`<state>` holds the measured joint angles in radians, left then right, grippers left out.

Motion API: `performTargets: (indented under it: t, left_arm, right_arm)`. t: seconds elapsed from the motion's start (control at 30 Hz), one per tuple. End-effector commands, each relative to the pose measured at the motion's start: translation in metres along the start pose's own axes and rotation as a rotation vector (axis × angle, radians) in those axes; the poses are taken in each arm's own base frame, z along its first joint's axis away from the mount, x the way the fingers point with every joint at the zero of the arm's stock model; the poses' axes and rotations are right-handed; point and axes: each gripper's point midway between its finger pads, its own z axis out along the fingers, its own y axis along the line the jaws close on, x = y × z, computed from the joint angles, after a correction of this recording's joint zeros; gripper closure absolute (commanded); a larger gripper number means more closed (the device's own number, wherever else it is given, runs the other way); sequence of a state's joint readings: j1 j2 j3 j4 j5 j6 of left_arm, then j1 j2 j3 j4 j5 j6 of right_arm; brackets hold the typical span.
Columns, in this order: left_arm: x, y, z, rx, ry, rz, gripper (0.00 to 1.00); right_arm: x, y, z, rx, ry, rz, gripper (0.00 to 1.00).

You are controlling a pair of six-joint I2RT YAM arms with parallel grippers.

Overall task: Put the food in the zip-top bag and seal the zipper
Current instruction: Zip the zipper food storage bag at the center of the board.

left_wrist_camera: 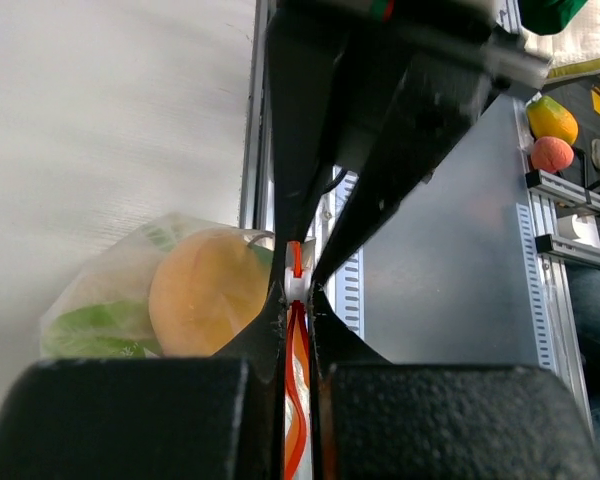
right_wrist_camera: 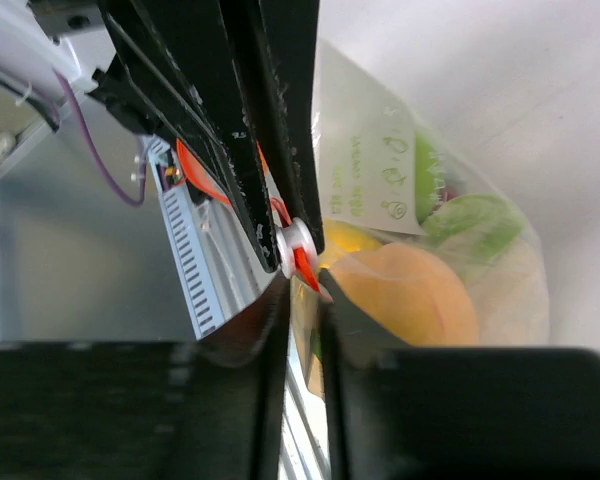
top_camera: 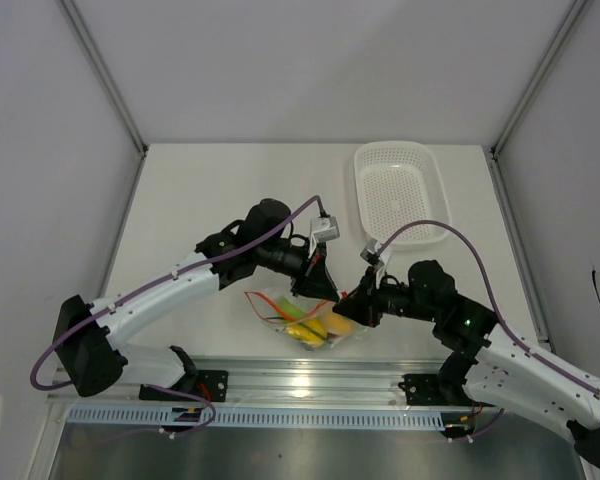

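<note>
The zip-top bag lies near the table's front edge with the food inside: an orange-yellow round fruit, green pieces and a yellow piece. My left gripper is shut on the zipper, its tips pinching the white slider. My right gripper meets it from the right. Its fingers stand a little apart, with the bag's edge between them just below the slider and the zipper's red end.
A white perforated basket stands at the back right of the table. The metal rail runs along the front edge just below the bag. Two toy fruits lie beyond that edge.
</note>
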<state>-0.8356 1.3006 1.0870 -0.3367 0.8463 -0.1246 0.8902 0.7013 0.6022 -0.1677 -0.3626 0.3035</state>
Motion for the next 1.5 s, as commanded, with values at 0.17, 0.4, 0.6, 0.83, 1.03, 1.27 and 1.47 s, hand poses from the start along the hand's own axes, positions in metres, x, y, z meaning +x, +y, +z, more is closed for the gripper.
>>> performTargets:
  t: [0.17, 0.4, 0.6, 0.83, 1.03, 1.27, 1.47]
  left_arm:
    - [-0.028, -0.013, -0.005, 0.037, -0.042, 0.079, 0.99]
    - [-0.023, -0.01, -0.004, 0.03, -0.019, 0.073, 0.99]
    - [-0.019, -0.009, -0.002, 0.036, -0.007, 0.062, 0.99]
    - [-0.018, -0.008, -0.001, 0.036, 0.0, 0.058, 0.96]
    - [-0.026, -0.007, -0.002, 0.024, -0.024, 0.07, 0.62]
    - [-0.03, -0.005, -0.003, 0.004, -0.031, 0.074, 0.62]
    - [-0.033, -0.002, -0.001, -0.007, -0.037, 0.061, 0.61]
  right_arm:
    - [-0.016, 0.021, 0.005, -0.118, 0.003, -0.06, 0.77]
    - [-0.019, 0.022, 0.007, -0.14, -0.02, -0.046, 0.93]
    - [-0.023, 0.023, 0.008, -0.147, -0.038, -0.041, 0.88]
    - [-0.026, 0.021, 0.006, -0.144, -0.054, -0.026, 1.0]
    - [-0.023, 0.02, 0.006, -0.141, -0.049, -0.021, 1.0]
    - [-0.026, 0.021, 0.004, -0.142, -0.06, -0.023, 1.0]
    - [-0.023, 0.022, 0.005, -0.15, -0.047, -0.02, 1.0]
